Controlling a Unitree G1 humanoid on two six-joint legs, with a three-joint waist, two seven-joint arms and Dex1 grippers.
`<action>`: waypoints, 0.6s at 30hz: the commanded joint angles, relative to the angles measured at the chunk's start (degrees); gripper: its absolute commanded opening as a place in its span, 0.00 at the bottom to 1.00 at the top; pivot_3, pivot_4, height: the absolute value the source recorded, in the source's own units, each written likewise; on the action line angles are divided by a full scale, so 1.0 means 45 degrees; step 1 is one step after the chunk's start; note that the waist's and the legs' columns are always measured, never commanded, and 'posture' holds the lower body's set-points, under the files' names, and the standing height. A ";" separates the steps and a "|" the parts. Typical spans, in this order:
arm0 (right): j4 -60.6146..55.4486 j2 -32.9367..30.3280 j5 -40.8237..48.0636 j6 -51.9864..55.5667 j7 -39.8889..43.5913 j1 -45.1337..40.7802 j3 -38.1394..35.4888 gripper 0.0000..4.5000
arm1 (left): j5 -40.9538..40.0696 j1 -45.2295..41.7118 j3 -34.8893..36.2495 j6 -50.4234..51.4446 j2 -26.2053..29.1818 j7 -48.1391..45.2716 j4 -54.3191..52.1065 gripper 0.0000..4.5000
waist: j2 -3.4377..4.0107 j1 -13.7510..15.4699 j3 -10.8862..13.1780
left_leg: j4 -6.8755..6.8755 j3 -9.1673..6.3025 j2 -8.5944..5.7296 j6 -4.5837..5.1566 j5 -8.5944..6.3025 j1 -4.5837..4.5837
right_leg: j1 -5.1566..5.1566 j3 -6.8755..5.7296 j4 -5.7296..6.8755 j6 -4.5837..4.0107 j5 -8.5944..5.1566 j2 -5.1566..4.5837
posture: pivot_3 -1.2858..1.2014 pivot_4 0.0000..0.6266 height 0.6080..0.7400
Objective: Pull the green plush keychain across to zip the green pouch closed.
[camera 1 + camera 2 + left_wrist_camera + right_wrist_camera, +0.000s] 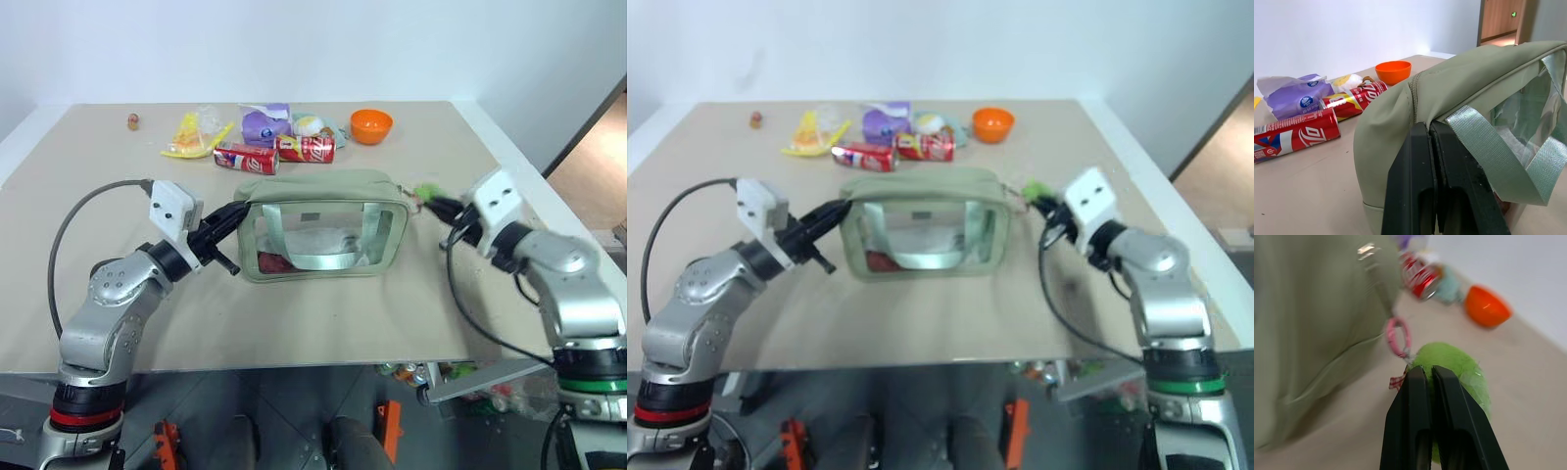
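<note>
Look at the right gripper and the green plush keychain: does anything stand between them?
Nothing visible does. The right gripper has its jaws shut on the green plush keychain, which sits just past the right end of the green pouch, joined to it by a pink ring.

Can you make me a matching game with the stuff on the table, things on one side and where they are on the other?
Things:
1. green plush keychain
2. orange bowl
3. red cans
4. green pouch

Places:
A. pinched at one end by the left gripper
B. lying behind the pouch
C. pinched by the right gripper
D. far side of the table, near the right edge

Pairs: 1-C, 2-D, 3-B, 4-A
</note>
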 commanded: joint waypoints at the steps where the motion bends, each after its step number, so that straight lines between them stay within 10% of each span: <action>1: -0.0595 0.0455 -0.0580 0.0020 -0.0445 0.0771 0.0755 0.03 | 0.0131 0.0003 0.0236 -0.0133 0.0037 0.0341 -0.0510 0.00 | -0.0008 -0.0005 -0.0004 | 0.0002 -0.0002 0.0001 0.0000 0.0000 0.0007 | 0.0008 -0.0002 0.0000 -0.0001 -0.0001 0.0002 | 0.52 0.24 1.00; 13: 0.1235 0.1677 -0.0354 -0.1337 -0.0637 0.0502 0.0656 0.03 | -0.0446 0.0128 0.0382 0.0380 0.0023 0.0370 -0.0547 0.00 | -0.0011 -0.0076 -0.0006 | 0.0000 0.0002 0.0006 -0.0001 0.0000 0.0020 | 0.0012 0.0005 0.0000 -0.0004 0.0003 0.0017 | 0.52 0.24 1.00; 18: 0.0114 0.1559 0.2209 0.0044 -0.0029 -0.0049 -0.1350 0.36 | -0.1535 0.0198 0.0958 0.0932 0.0164 0.0157 -0.0690 0.34 | -0.0008 -0.0070 -0.0003 | 0.0001 0.0002 0.0003 -0.0001 0.0000 0.0008 | 0.0011 0.0005 -0.0001 0.0002 0.0005 0.0007 | 0.52 0.24 1.00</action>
